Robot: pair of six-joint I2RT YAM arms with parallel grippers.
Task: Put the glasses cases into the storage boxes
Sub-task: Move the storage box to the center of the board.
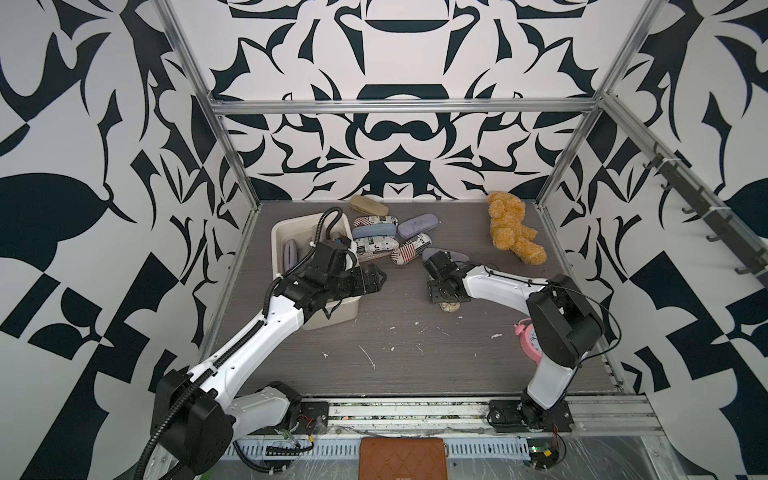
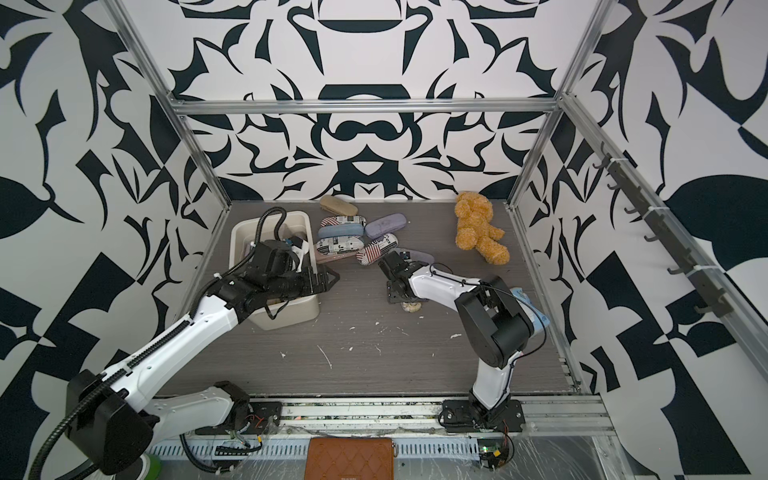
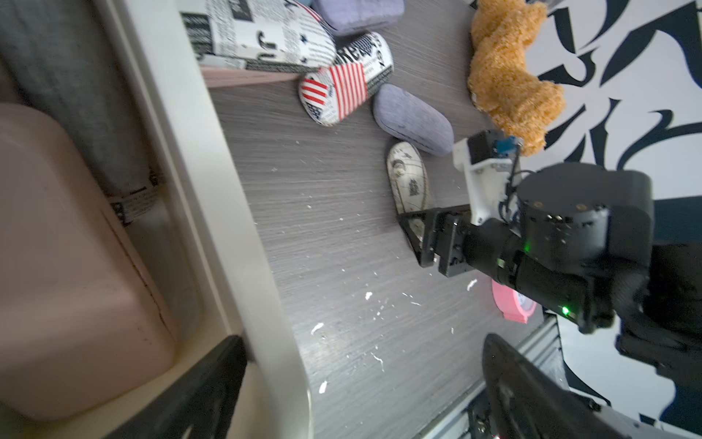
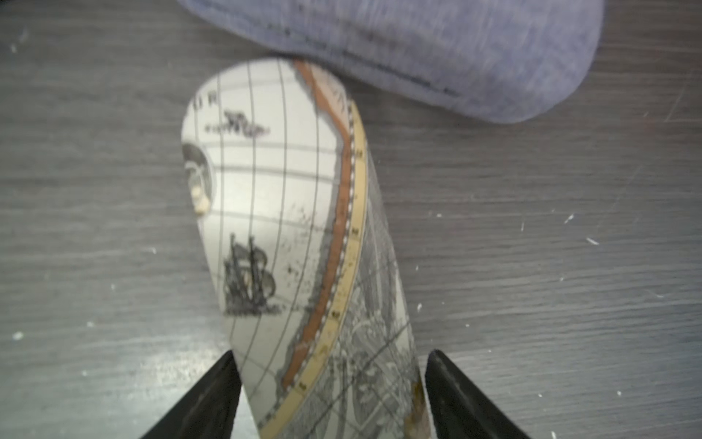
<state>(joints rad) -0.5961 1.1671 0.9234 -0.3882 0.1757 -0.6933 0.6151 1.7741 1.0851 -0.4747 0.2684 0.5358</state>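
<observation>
At two o'clock from the tub [image 1: 275, 245], most cases [image 1: 374, 243] are left unstowed (left gripper [image 1: 375, 279] is spread wide, empty), a map-print case [image 4: 273, 213] straddled by the right gripper [image 4: 330, 357], grip uncertain.

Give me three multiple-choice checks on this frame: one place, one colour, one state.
1. Where on the table is the teddy bear?
A. near edge, left side
B. far right corner
C. dead centre

2. What colour is the alarm clock?
A. pink
B. green
C. black

3. How is the left gripper?
A. shut tight
B. open, nothing between the fingers
C. out of view

Answers:
1. B, the bear lies by the back wall on the right side.
2. A, the clock's round body is pink in a top view.
3. B, the left wrist view shows the fingers spread wide with nothing between them.
</observation>
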